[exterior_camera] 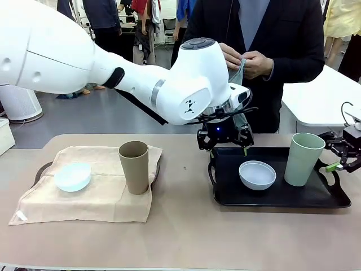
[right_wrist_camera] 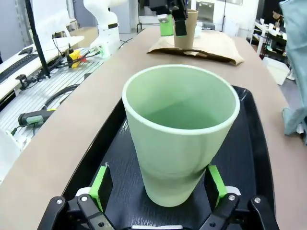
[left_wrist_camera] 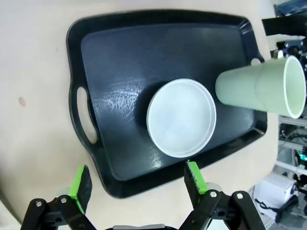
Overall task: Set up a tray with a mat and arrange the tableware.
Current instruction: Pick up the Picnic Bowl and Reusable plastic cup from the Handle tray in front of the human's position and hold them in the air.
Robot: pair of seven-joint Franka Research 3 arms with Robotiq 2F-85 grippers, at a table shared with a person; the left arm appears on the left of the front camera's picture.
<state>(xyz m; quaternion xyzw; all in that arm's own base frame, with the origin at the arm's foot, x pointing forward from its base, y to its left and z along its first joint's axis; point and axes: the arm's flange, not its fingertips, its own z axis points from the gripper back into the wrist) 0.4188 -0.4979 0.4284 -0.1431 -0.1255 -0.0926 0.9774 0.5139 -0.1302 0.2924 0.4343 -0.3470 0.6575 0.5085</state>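
On the right, a black tray (exterior_camera: pixel 282 195) holds a white bowl (exterior_camera: pixel 257 174) and a pale green cup (exterior_camera: pixel 303 159). My right gripper (exterior_camera: pixel 330 151) is open at the tray's right end. The green cup (right_wrist_camera: pixel 180 134) stands upright just ahead of its green pads (right_wrist_camera: pixel 101 184), which do not touch it yet. My left gripper (exterior_camera: pixel 223 138) hangs open over the tray's far left edge, with nothing between its fingers (left_wrist_camera: pixel 80 182). To the right of it are the white bowl (left_wrist_camera: pixel 181 124) and the green cup (left_wrist_camera: pixel 259 88). On the left, a beige mat (exterior_camera: pixel 107 195) covers a dark tray (exterior_camera: pixel 40 169), carrying a pale blue bowl (exterior_camera: pixel 73 176) and a tan cup (exterior_camera: pixel 133 166).
A person stands at the far side and holds a grey-green cloth (exterior_camera: pixel 241 65) in both hands above my left wrist. A second white table (exterior_camera: pixel 321 99) is at the back right. Bare tabletop (exterior_camera: pixel 186 226) runs between the two trays and along the front.
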